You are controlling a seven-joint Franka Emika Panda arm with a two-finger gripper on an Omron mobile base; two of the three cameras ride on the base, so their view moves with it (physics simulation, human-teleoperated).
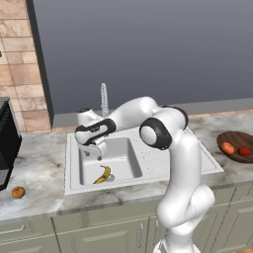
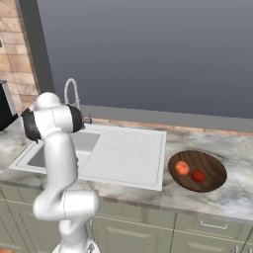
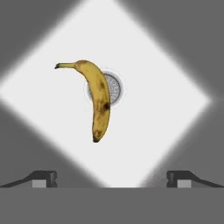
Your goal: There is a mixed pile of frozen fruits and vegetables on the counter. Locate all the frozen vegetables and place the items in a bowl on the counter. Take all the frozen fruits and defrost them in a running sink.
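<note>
Status, L to R: small round orange fruit point(image 1: 18, 192) sits on counter point(image 1: 44, 163) left of sink point(image 1: 84, 183), not yet moved. Banana point(image 3: 97, 100) lies in basin partly over drain point(image 3: 113, 89); yellow, brown-spotted, dark tips. My gripper point(image 3: 111, 179) hangs above it, fingers spread wide, empty. Bowl point(image 2: 217, 170) at right holds tomato point(image 2: 182, 168) and red pepper point(image 2: 198, 176); veg done. I can't tell if water runs.

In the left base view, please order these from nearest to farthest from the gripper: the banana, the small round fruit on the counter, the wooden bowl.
1. The banana: in the sink basin, just below the gripper.
2. The small round fruit: on the counter, left of the sink.
3. The wooden bowl: far right on the counter, holding two red-orange pieces.
</note>
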